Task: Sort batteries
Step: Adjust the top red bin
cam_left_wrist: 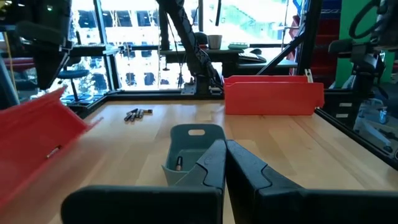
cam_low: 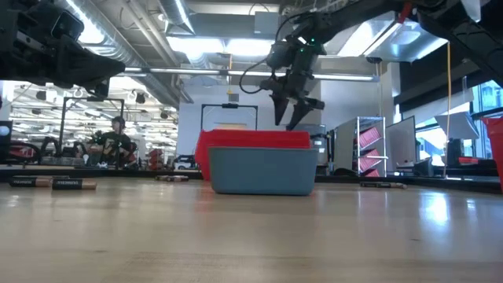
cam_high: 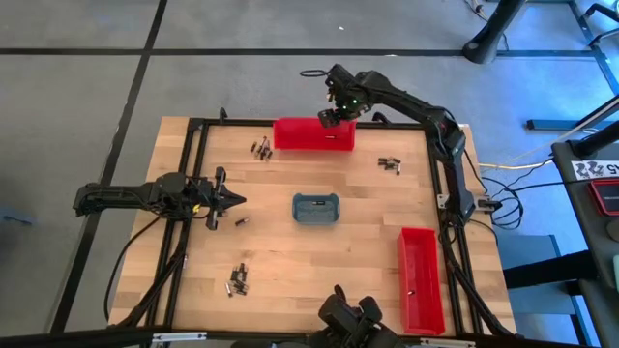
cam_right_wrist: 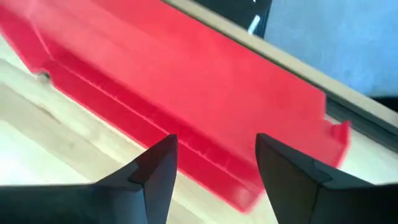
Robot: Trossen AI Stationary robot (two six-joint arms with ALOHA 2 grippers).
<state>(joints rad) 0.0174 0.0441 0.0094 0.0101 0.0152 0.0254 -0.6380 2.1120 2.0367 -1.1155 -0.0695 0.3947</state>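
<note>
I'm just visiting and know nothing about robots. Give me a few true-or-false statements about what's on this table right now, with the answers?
1. The right gripper hangs over the red bin at the table's far edge, jaws open. True.
2. The left gripper holds a battery. False: its jaws are shut and empty.
3. The grey-blue tray sits near the middle of the table. True.
4. All batteries are already in bins. False: loose batteries lie on the wood in several clusters.
5. There is only one red bin. False: a second red bin lies on the right.
</note>
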